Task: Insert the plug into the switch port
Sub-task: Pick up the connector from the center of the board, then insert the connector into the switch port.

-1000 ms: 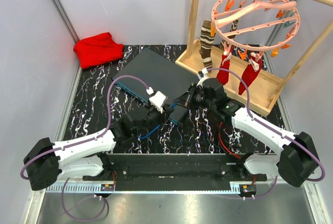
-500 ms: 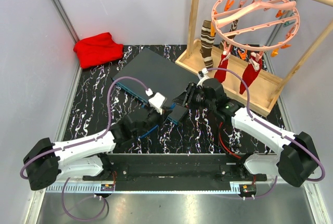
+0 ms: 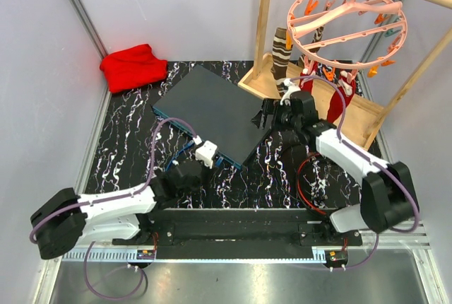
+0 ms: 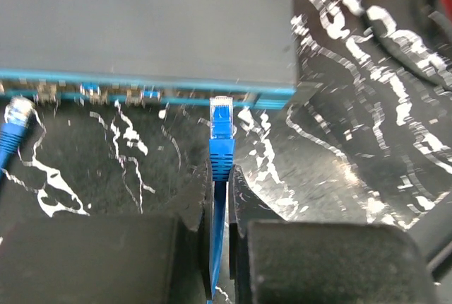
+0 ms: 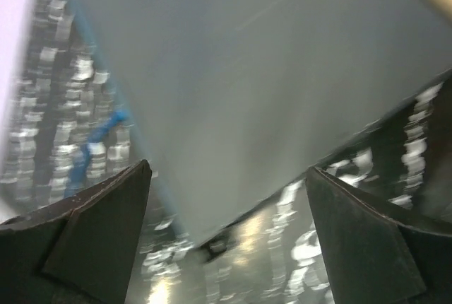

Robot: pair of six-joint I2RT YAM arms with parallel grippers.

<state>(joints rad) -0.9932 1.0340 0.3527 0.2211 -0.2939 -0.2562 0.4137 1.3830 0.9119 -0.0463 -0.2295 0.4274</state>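
The switch [image 3: 208,106] is a flat dark grey box with a teal front edge [image 4: 141,95] lined with small sockets. My left gripper [image 4: 220,177] is shut on the blue cable just behind the plug [image 4: 222,114]. The plug points at the right end of that edge, with a short gap between them. In the top view the left gripper [image 3: 215,159] sits by the switch's near edge. My right gripper [image 3: 265,119] hovers open over the switch's right corner [image 5: 247,71], and its fingers [image 5: 106,233] hold nothing.
A second blue plug [image 4: 18,113] lies on the marbled black mat, left of the held one. A red cloth [image 3: 134,66] sits at the far left. A wooden rack base [image 3: 367,117] with a pink peg hanger [image 3: 346,25] stands at the right. A red cable loop [image 3: 314,177] lies beside the right arm.
My left gripper closed on the cable and drew back toward the near left. My right gripper opened, released the cable and pulled away to the far right over the switch corner.
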